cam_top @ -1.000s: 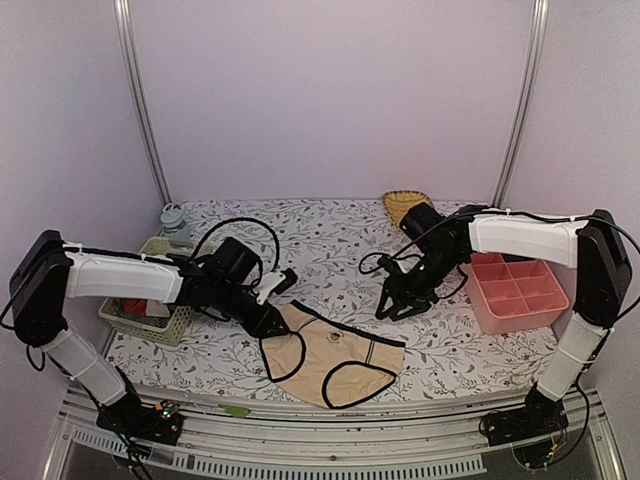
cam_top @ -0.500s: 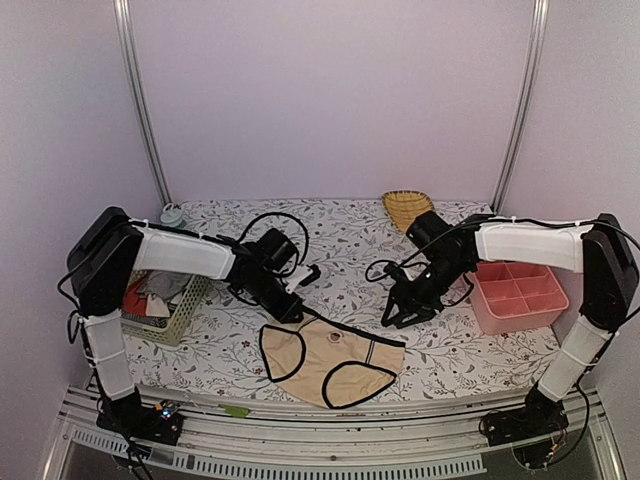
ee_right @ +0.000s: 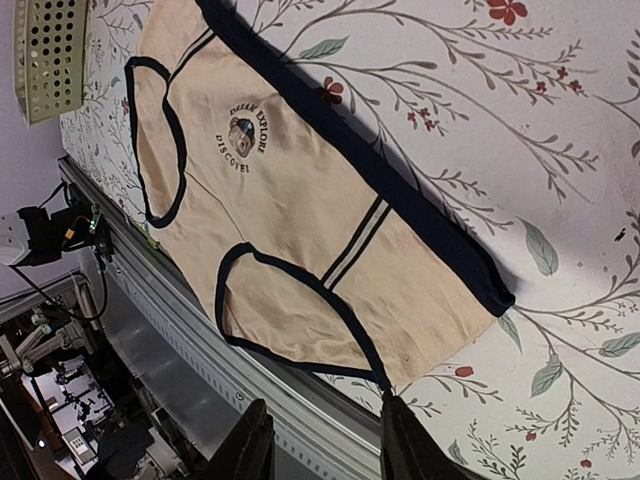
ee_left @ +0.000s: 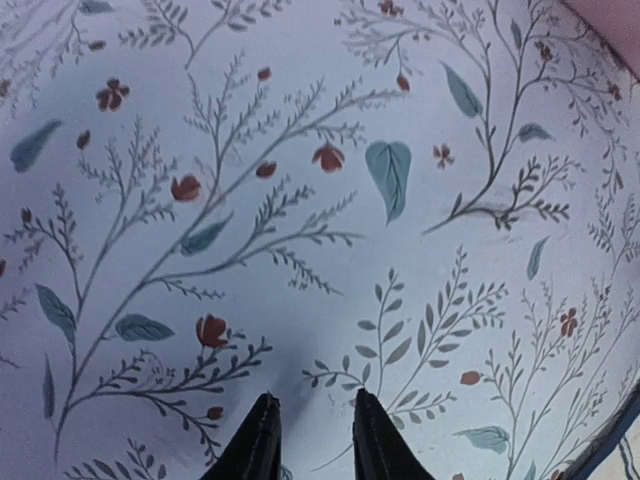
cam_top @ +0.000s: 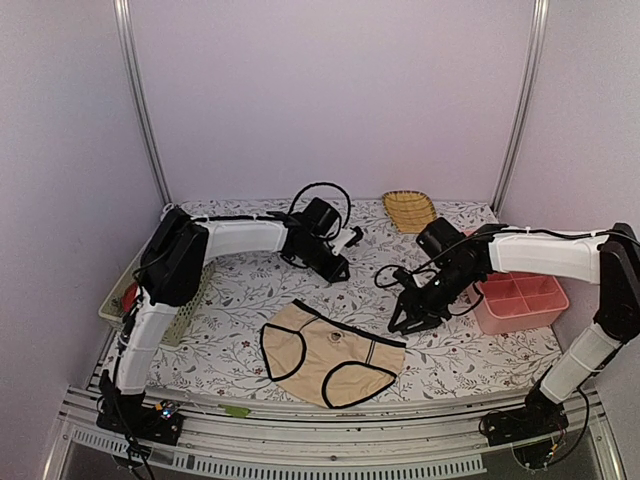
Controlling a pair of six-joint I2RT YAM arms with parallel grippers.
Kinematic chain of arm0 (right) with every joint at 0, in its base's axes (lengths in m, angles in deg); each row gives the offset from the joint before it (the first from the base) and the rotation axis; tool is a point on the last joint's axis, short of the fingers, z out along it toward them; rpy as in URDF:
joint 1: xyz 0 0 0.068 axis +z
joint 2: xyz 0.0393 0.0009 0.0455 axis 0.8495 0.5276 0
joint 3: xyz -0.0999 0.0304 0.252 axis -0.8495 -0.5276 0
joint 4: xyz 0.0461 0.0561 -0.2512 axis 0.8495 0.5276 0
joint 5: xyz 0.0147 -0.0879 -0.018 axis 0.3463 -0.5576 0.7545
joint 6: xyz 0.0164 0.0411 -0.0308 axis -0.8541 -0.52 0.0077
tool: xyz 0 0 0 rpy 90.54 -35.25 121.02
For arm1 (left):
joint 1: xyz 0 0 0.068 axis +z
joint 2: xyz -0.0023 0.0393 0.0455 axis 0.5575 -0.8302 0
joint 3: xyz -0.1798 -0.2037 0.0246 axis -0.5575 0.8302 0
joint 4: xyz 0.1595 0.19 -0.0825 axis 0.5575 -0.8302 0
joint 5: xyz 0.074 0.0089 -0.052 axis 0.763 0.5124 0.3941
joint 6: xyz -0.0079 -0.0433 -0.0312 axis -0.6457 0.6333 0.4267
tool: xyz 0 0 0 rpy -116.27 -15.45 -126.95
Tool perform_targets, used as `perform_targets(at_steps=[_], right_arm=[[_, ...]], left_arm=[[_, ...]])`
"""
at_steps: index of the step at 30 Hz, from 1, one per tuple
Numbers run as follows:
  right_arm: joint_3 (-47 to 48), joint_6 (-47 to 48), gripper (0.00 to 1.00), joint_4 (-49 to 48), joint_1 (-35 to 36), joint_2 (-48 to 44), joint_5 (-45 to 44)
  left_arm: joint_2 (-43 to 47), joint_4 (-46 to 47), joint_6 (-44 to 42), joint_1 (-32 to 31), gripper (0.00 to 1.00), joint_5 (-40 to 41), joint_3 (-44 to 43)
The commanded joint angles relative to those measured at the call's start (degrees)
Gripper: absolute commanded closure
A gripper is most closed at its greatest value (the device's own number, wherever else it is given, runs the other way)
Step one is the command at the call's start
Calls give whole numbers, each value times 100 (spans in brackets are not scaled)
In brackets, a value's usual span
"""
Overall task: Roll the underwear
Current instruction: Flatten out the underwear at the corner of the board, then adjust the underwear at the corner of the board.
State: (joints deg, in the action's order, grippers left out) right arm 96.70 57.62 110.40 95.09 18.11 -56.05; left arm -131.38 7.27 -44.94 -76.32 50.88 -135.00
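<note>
Top external view gives you the floral worktop [cam_top: 250, 290] first, with the beige underwear [cam_top: 330, 352], edged in black, spread flat near the middle of its near edge. Against the right edge sits the pink compartment tray [cam_top: 515, 322]. At the far edge lies a small woven yellow dish [cam_top: 410, 210]. Your left gripper [ee_left: 312, 440] is low over bare cloth toward the far edge, well apart from the underwear, its fingers slightly parted and holding nothing. Your right gripper [ee_right: 322, 425] hangs between underwear and tray, near the waistband's right end, fingers parted and empty.
</note>
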Motion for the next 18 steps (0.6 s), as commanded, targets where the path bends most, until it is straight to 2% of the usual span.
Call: perform_targets(at_steps=[1,4,6,9,12,15,18], right_arm=[[153,-174,64,-349,201,94,20],[236,-188,66,-416,279,144,-1],[200,-274,66,-513,282,114,42],[198,-267,66,-523,277,174,57],[207,-166,66,-499,280,296,84],[290,-81,66,-477,281,402,97],[401,-5,67,-431,289,507,114]], left_arm=[[346,-419,12,85,72,16,-592],[1131,-513,-85,89,72,217,376],[1817,-451,-54,96,72,326,1385],[2978,-280,154,95,73,341,2812],[3772,-242,515,74,74,276,3975],[4295,-187,844,4,76,237,4712],[4412,-159,1000,-64,77,277,5110]])
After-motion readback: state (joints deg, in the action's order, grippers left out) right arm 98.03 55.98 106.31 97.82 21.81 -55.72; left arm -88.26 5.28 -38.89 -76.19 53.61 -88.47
